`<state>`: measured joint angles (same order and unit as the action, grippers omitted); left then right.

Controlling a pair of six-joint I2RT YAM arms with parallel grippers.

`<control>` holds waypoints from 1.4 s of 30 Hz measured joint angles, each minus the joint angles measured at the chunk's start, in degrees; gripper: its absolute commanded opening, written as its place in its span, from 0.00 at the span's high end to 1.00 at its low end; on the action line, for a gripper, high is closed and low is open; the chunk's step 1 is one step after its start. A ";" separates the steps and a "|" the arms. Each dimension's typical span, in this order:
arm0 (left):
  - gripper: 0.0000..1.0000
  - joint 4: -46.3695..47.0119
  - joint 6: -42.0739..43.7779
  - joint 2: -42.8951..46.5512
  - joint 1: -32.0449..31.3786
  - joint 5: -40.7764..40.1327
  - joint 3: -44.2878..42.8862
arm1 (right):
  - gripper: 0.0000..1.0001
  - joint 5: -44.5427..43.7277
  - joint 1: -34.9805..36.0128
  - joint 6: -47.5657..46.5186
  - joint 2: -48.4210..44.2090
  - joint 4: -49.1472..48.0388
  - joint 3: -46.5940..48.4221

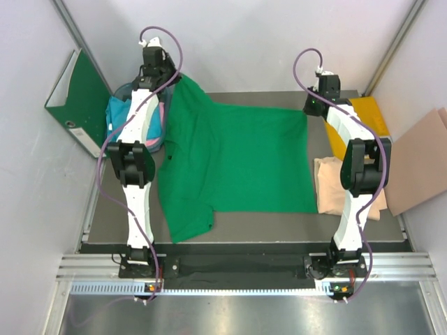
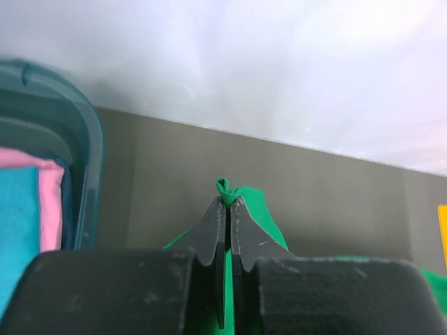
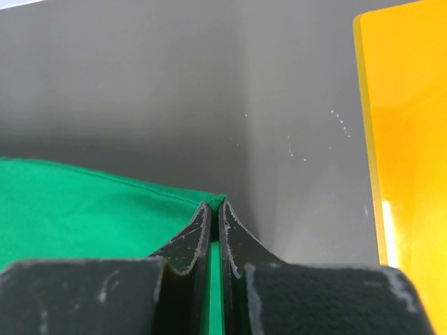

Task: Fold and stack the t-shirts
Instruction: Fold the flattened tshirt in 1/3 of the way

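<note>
A bright green t-shirt point(image 1: 237, 157) lies spread across the grey table. My left gripper point(image 1: 172, 78) is shut on its far left part; the cloth pokes out between the fingertips in the left wrist view point(image 2: 229, 190). My right gripper point(image 1: 308, 110) is shut on its far right corner, seen in the right wrist view point(image 3: 216, 204). A beige-peach t-shirt point(image 1: 332, 185) lies folded at the right under the right arm. Teal-blue point(image 2: 17, 223) and pink point(image 2: 45, 192) t-shirts sit in a bin at the far left.
A teal plastic bin point(image 1: 124, 94) stands at the back left. A green ring binder point(image 1: 78, 101) leans on the left wall. A yellow folder point(image 1: 369, 112) lies at the back right, and brown cardboard point(image 1: 419, 164) leans at the right.
</note>
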<state>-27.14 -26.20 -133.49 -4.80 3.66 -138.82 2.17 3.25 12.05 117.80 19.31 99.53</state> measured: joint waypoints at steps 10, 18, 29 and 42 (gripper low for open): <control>1.00 -5.86 -0.98 12.41 -0.13 4.39 23.30 | 1.00 2.34 0.00 0.61 -1.86 1.36 -5.14; 1.00 -12.31 -1.57 21.27 -0.17 0.74 32.98 | 1.00 4.50 0.00 1.27 -9.53 1.81 -19.67; 1.00 -19.65 -2.21 25.31 -0.17 -4.70 33.97 | 0.74 6.16 0.13 1.70 -16.70 2.56 -28.48; 1.00 -27.87 -2.60 27.02 -0.17 -6.86 43.10 | 0.00 8.35 0.13 1.62 -13.44 8.41 -27.78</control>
<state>-55.00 -28.80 -106.48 -4.97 -3.20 -95.72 10.52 3.38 13.67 104.36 27.73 71.75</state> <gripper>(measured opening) 0.023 0.993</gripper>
